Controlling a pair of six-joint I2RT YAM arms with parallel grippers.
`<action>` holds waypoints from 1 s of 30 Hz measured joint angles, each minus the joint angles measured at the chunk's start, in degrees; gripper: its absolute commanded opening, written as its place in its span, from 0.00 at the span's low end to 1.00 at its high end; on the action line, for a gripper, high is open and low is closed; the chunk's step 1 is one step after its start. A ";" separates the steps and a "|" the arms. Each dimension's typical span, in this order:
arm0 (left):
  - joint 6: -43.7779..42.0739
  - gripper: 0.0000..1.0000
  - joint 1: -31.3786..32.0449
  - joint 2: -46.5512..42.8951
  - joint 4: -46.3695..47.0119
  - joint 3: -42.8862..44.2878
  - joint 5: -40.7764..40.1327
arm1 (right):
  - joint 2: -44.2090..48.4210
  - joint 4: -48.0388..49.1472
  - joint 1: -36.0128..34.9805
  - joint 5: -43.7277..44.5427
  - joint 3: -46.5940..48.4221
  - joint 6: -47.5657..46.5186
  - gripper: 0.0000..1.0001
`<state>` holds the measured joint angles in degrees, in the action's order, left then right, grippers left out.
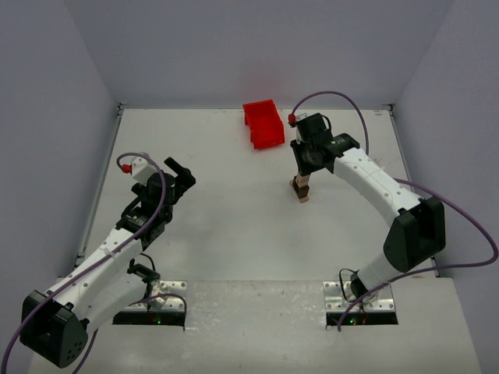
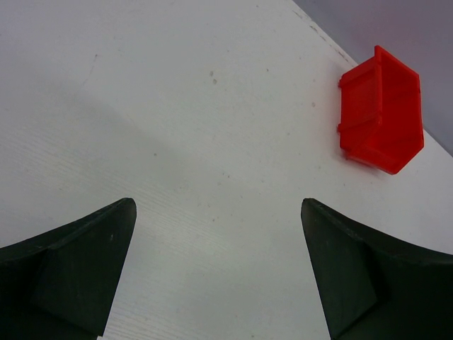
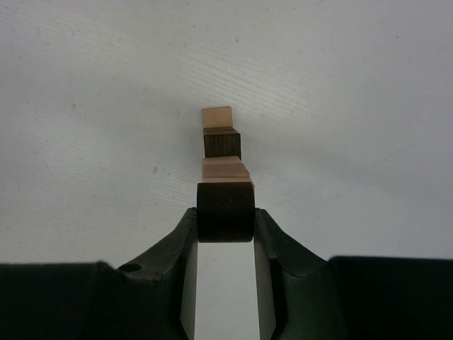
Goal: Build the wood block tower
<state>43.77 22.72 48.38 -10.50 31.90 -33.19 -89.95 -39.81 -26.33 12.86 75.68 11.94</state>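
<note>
The wood block tower (image 1: 301,191) is a narrow stack of pale tan and dark brown blocks, right of the table's middle. In the right wrist view the stack (image 3: 223,152) shows pale, dark and pale blocks below a dark brown block (image 3: 225,211). My right gripper (image 3: 225,216) is shut on that dark brown block, at the top of the stack; in the top view the gripper (image 1: 304,178) stands directly over the tower. My left gripper (image 1: 181,178) is open and empty, far left of the tower; its fingers (image 2: 85,269) frame bare table.
A red plastic bin (image 1: 263,123) sits at the back middle of the table, behind and left of the tower; it also shows in the left wrist view (image 2: 381,110). Grey walls enclose the table on three sides.
</note>
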 measured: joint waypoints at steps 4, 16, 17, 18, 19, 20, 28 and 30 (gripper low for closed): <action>0.00 1.00 0.00 0.00 0.02 0.00 0.05 | 0.00 -0.01 0.00 0.03 0.00 -0.01 0.42; 0.00 1.00 0.01 0.00 0.06 0.00 0.24 | 0.00 -1.03 0.00 0.63 0.03 -0.44 0.91; -0.01 1.00 0.01 0.00 0.07 0.00 0.24 | 0.00 -1.07 0.00 0.57 0.12 -0.44 0.99; -0.02 1.00 0.02 0.00 0.07 0.00 0.24 | 0.00 -1.13 0.00 0.56 0.27 -0.57 0.99; -0.02 1.00 0.01 0.00 0.07 0.00 0.25 | 0.02 -1.18 0.00 0.54 0.47 -0.66 0.99; -0.02 1.00 0.00 0.00 0.08 0.00 0.25 | 0.14 -1.18 0.00 0.50 0.66 -0.66 0.99; -0.05 1.00 0.02 0.00 0.04 0.00 0.27 | 6.55 -0.71 0.08 3.03 0.39 -0.18 0.99; -0.17 1.00 0.02 0.00 0.01 0.00 0.36 | 10.28 0.02 0.63 4.45 -1.18 0.38 0.99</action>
<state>43.59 22.74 48.38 -10.49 31.90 -32.83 -79.67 -39.79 -25.69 17.32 74.50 12.32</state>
